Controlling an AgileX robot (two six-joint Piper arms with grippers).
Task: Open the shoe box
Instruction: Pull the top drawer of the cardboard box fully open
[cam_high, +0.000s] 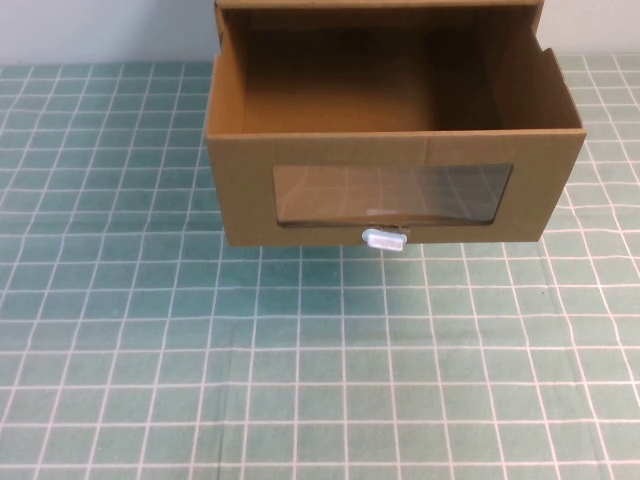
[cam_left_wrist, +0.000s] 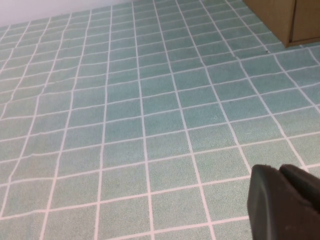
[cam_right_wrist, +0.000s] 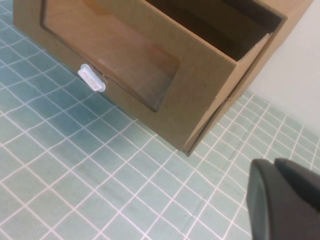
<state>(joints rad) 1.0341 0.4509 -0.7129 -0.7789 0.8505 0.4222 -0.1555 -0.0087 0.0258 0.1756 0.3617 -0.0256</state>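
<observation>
Over the right part of the tabletop (cam_high: 300, 380), clear of the box, the right gripper (cam_right_wrist: 287, 200) hangs clenched on nothing; the left gripper (cam_left_wrist: 285, 202) hovers low toward the left edge, and whether it is clenched I cannot tell. The shoe box (cam_high: 250, 200) sits at the middle of the far edge, its drawer (cam_high: 340, 95) drawn out toward the near edge, white handle (cam_high: 384, 239) free. A careless sweep of the right gripper could, I judge, clip the drawer's corner, pushing it back in or skewing the box.
</observation>
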